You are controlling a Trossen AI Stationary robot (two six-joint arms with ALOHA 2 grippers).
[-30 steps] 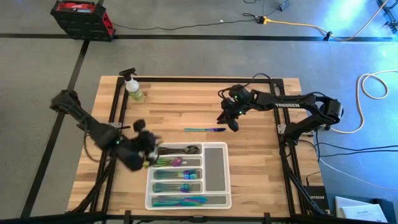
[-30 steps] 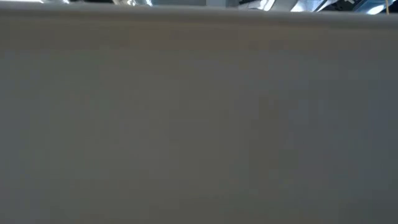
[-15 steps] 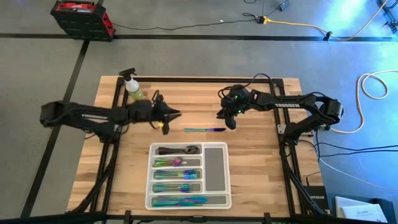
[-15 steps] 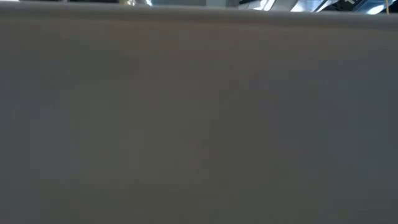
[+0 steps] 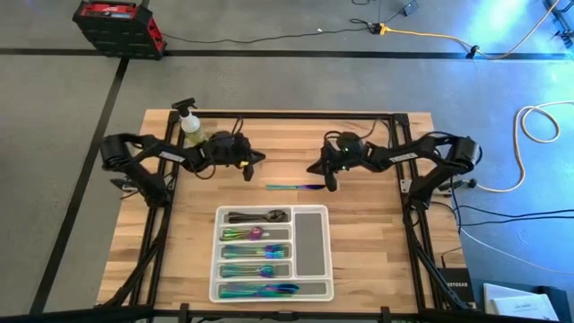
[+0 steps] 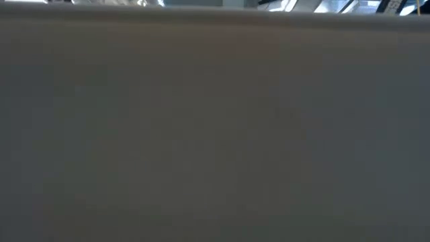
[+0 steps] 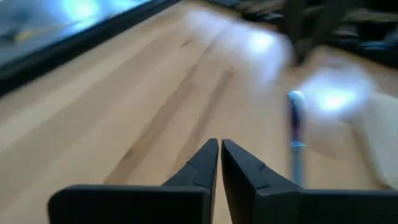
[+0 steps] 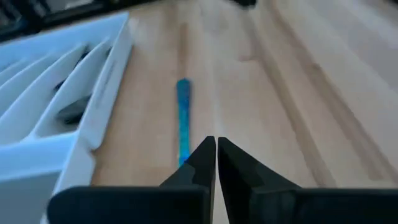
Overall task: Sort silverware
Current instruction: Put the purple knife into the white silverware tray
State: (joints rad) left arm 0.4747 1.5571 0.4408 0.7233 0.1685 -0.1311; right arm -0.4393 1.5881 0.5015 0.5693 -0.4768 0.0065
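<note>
One iridescent knife [image 5: 296,187] lies flat on the wooden table, just beyond the far side of the white compartment tray [image 5: 316,289]. The tray holds sorted silverware [image 5: 258,251]: dark spoons in the far slot, rainbow pieces in the others. My right gripper [image 5: 313,169] is shut and hovers by the knife's right end [image 8: 183,109], pointing toward the table's left. My left gripper [image 5: 257,161] is shut over bare wood, left of the knife [image 7: 296,130], pointing right.
A yellow-green spray bottle [image 5: 191,126] stands at the table's far left corner, behind my left arm. A black frame rail [image 5: 287,115] runs along the far edge. A plain grey surface fills the low view.
My left arm has swung from the tray's left end toward the far edge, sinking, its gripper now pointing right at the knife. My right gripper has dropped lower beside the knife's right end. The knife and tray have stayed put.
</note>
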